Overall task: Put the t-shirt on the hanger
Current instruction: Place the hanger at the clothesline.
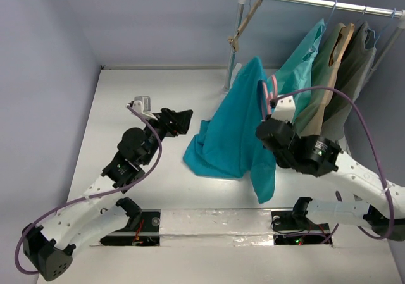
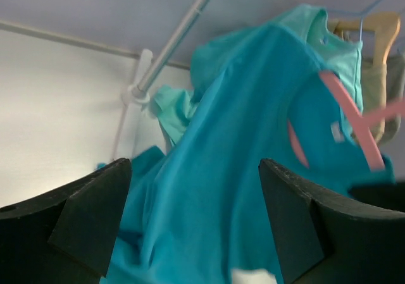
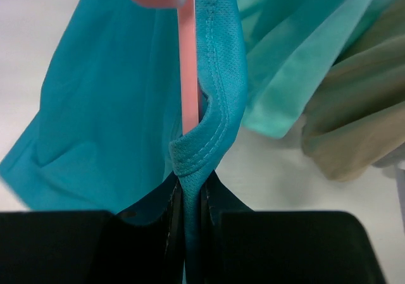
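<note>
Left fingers (image 1: pixel 179 121) stood wide apart, holding nothing; they sat high over the worktop (image 1: pixel 126 94), left of the t-shirt (image 1: pixel 231 132) and clear of it; from the left wrist camera I saw teal cloth (image 2: pixel 234 170) filling the gap between the two black pads, not touching either.

Right fingers (image 1: pixel 271 127) were closed on the t-shirt; the right wrist camera showed them pinching a stitched, folded edge of the cloth (image 3: pixel 202 138); the pink bar of the hanger (image 3: pixel 188 75) ran down into that fold just above the tips; I could not tell whether the bar itself was pinched too.

T-shirt hung raised right of centre, draped over the hanger (image 1: pixel 273 86), whose pink top poked out above the cloth; the lower left part of the shirt trailed onto the worktop in a crumpled heap; another length hung down past the right arm.

Behind it, on the rail (image 1: pixel 316 2): a mint-green garment (image 1: pixel 304 62) just beside the t-shirt, then tan and olive garments (image 1: pixel 335 69); a wooden hanger (image 1: pixel 243 21) hung at the rail's left end.
</note>
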